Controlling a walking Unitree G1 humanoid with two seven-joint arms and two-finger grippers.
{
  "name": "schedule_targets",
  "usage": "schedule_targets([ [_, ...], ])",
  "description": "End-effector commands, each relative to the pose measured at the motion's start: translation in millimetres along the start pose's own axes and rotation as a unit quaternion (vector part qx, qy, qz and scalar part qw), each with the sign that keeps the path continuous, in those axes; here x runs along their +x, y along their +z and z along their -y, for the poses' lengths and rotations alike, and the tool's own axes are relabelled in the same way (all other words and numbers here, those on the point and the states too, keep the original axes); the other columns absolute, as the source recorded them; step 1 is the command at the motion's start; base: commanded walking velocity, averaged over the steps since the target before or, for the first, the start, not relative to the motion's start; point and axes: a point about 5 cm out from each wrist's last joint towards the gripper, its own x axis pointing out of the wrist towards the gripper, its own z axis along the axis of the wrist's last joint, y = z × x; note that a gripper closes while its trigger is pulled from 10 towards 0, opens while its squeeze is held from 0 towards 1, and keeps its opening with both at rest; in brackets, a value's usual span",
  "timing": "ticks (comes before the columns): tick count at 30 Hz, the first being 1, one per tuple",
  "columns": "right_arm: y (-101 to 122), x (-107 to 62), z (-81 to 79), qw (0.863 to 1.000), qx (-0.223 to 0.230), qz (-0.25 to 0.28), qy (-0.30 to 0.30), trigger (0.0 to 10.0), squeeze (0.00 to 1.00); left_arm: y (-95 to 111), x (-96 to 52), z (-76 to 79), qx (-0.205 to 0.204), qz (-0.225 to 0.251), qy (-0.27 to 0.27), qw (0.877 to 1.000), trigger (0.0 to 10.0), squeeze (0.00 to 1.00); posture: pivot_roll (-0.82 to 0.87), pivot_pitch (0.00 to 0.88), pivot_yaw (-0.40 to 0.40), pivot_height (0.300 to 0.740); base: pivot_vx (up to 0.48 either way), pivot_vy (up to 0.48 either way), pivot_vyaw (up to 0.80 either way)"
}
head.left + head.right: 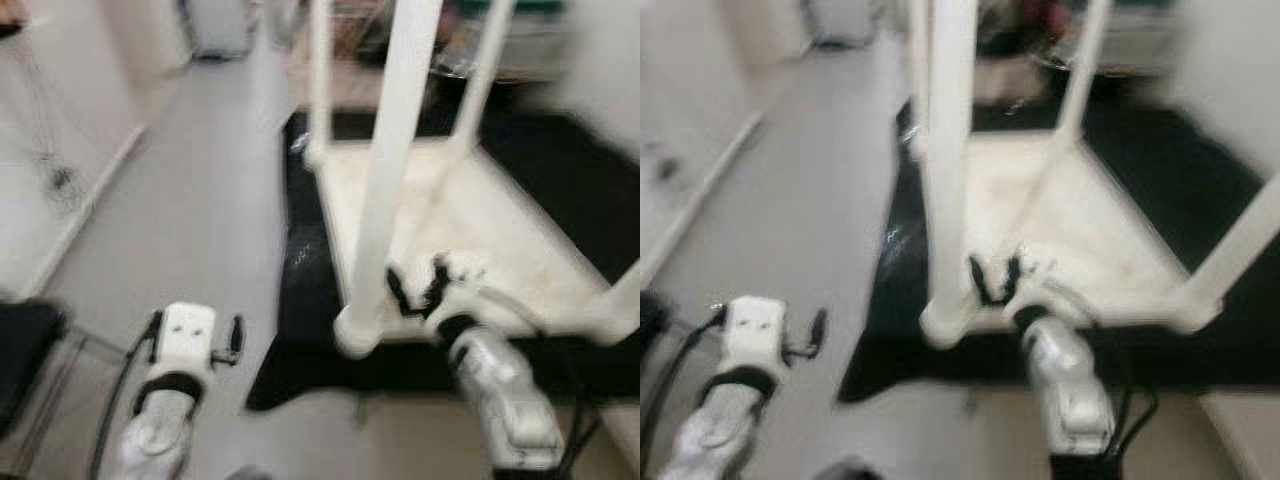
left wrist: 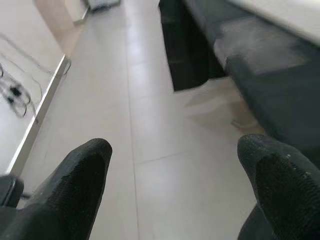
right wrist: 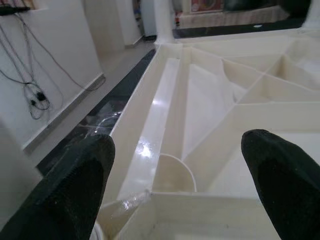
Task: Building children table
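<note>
The children's table (image 1: 470,230) lies upside down on a black mat (image 1: 300,300) on a work table, its legs pointing straight up; the right gripper (image 1: 418,288) hovers over its near edge, just beside the nearest leg (image 1: 385,190), jaws released; the left gripper (image 1: 195,340), jaws also released, hangs well apart over bare floor (image 1: 190,200), so the right arm is nearer.

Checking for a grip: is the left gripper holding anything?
No, the left gripper is open with only bare floor between its fingers.
</note>
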Motion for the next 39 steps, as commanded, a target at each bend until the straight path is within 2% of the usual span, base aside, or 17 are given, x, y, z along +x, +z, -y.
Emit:
schedule_targets([
  [1,1,0.3,-1.7,1.000,0.000,0.003,-0.001,10.0,0.00,3,0.4,-1.5,0.006,0.009,-0.005,1.000,10.0,0.00,-0.03,0.112,-0.042,0.740,0.000,0.000,0.00],
  [16,3,2.5,-1.9,0.999,-0.038,-0.015,-0.026,10.0,0.00,4,-0.6,2.1,0.000,0.017,-0.025,1.000,10.0,0.00,-0.03,0.113,-0.040,0.740,0.000,0.000,0.00],
  [23,-3,10.7,-8.4,0.993,-0.091,-0.045,-0.056,10.0,0.00,5,-0.1,5.6,-0.001,0.021,-0.035,0.999,10.0,0.00,-0.03,0.115,-0.041,0.740,0.000,0.000,0.00],
  [28,-1,19.1,-8.1,0.992,-0.088,-0.053,-0.070,10.0,0.00,5,-1.4,8.0,-0.003,0.021,-0.045,0.999,10.0,0.00,-0.02,0.117,-0.042,0.740,0.000,0.000,0.00],
  [30,3,22.8,-14.4,0.993,-0.088,-0.052,-0.058,10.0,0.00,5,-2.8,9.8,-0.002,0.021,-0.050,0.999,10.0,0.00,-0.02,0.121,-0.044,0.740,0.000,0.000,0.00],
  [32,8,24.8,-27.3,0.996,-0.073,-0.050,-0.030,10.0,0.00,5,-3.3,10.2,-0.002,0.021,-0.051,0.998,10.0,0.00,-0.02,0.121,-0.044,0.740,0.000,0.000,0.00],
  [34,18,24.2,-57.3,0.998,-0.039,-0.037,0.035,10.0,0.00,5,-3.4,10.4,-0.002,0.021,-0.050,0.999,10.0,0.00,-0.02,0.126,-0.047,0.740,0.000,0.000,0.00],
  [39,22,22.0,-71.6,0.997,-0.023,-0.037,0.059,10.0,0.00,5,-3.8,10.6,-0.002,0.021,-0.050,0.999,10.0,0.00,-0.02,0.126,-0.047,0.740,0.000,0.000,0.00],
])
